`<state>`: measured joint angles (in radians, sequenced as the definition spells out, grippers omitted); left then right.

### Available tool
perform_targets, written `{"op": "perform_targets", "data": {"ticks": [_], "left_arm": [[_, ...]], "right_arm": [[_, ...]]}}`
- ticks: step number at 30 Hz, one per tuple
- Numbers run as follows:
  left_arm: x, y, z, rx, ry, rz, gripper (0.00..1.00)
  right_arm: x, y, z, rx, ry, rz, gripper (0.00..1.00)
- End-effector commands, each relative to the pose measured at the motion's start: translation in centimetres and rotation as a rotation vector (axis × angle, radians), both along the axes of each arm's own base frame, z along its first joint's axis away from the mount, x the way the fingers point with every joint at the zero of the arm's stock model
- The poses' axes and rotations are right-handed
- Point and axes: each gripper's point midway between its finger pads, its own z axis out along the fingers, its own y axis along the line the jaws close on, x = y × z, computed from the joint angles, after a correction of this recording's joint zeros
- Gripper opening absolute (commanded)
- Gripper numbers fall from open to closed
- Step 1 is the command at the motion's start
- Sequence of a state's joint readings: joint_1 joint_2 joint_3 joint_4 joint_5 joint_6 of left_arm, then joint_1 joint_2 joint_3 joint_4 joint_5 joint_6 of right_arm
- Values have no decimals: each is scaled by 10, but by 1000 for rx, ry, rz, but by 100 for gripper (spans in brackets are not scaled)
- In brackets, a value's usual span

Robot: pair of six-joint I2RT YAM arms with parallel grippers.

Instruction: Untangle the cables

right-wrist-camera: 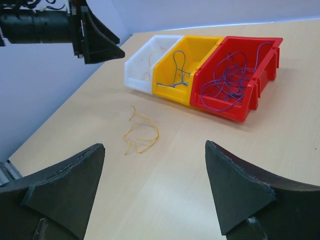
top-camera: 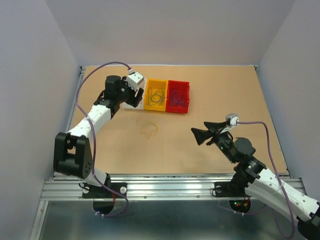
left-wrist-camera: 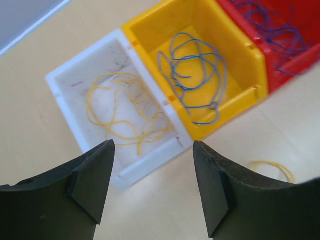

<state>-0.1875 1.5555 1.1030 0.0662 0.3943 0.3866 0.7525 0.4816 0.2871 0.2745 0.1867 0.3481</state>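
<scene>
A loose yellow cable lies alone on the table, also in the right wrist view and partly in the left wrist view. Three bins stand in a row: a white bin holding yellow cables, a yellow bin holding blue cables, and a red bin holding purple cables. My left gripper is open and empty, just above the white bin's near edge. My right gripper is open and empty, well short of the loose yellow cable.
The bins sit at the back middle of the table. Grey walls enclose the table on three sides. A metal rail runs along the near edge by the arm bases.
</scene>
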Motion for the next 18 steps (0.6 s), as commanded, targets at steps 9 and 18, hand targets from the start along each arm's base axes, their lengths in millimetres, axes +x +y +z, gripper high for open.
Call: {"op": "perform_targets", "data": {"ticks": [9,18], "left_arm": [[-107,-66,-28,182,-58,-236,99],[-105,-70,-76,360,-14,-249,99]], "right_arm": [[2,3,23,34,-50,9,87],[0,1,23,24,-66,11,87]]}}
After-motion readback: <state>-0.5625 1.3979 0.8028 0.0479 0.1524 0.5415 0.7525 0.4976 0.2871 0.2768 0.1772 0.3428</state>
